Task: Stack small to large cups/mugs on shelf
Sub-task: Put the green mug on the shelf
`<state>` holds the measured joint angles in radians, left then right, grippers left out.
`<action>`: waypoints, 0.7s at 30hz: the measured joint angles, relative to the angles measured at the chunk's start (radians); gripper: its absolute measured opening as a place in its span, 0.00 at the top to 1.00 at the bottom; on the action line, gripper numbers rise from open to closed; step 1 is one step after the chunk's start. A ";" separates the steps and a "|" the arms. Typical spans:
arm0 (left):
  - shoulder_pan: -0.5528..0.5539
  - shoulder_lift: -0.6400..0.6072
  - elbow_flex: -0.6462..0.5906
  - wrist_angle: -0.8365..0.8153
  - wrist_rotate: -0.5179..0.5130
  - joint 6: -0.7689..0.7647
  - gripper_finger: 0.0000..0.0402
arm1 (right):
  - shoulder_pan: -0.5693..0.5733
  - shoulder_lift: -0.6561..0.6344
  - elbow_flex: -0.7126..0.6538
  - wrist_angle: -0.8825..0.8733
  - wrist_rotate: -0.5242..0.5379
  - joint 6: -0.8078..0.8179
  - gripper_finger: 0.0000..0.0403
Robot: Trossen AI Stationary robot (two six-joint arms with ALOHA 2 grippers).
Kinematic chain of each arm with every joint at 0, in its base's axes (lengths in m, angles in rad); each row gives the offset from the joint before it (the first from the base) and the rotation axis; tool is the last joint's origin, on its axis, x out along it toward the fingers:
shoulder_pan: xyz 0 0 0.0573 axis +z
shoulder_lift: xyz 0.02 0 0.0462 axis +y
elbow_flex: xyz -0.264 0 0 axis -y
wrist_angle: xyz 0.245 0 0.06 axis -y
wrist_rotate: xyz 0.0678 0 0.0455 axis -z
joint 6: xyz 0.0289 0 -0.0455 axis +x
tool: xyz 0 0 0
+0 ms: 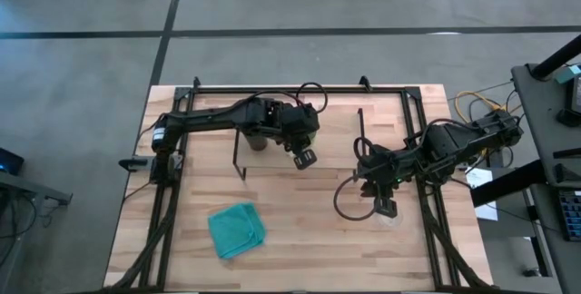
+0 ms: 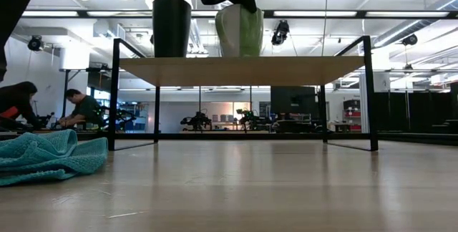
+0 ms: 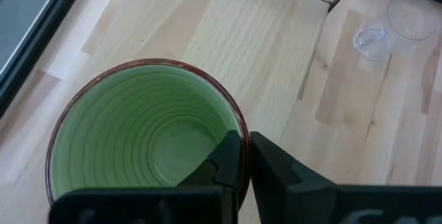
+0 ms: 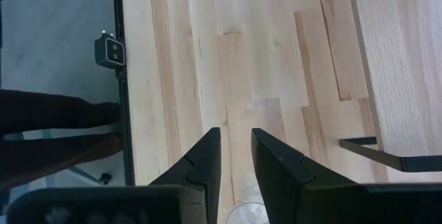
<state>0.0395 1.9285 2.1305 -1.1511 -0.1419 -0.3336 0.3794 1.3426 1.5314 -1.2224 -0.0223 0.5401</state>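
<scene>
On the wooden counter, the left pincer is clamped on the rim of the green mug, one finger inside the bowl and one outside, with the mug resting on the light board of the shelf. In the low view the mug stands just beside the black cup, which is upright on the same board toward its left end. From above, the left arm reaches across the shelf from the counter's left side. The right pincer hangs over the counter to the right of the shelf, its fingers slightly parted and holding nothing, directly above the clear glass cup, whose rim shows just beneath them. The glass cup also appears in the left wrist view, on the bare counter beyond the shelf's edge. A teal cloth lies crumpled near the counter's front left. Two people sit far back in the room.
</scene>
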 joint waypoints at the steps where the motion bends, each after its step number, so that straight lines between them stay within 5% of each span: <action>1: 0.000 0.000 -0.001 0.000 0.001 0.000 0.99 | 0.000 0.000 0.000 0.000 0.000 -0.001 0.81; 21: 0.000 0.000 -0.001 -0.009 -0.001 0.003 0.83 | 0.000 0.000 0.000 0.000 -0.001 -0.002 0.81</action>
<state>0.0399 1.9285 2.1290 -1.1606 -0.1432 -0.3306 0.3794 1.3426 1.5314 -1.2222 -0.0235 0.5385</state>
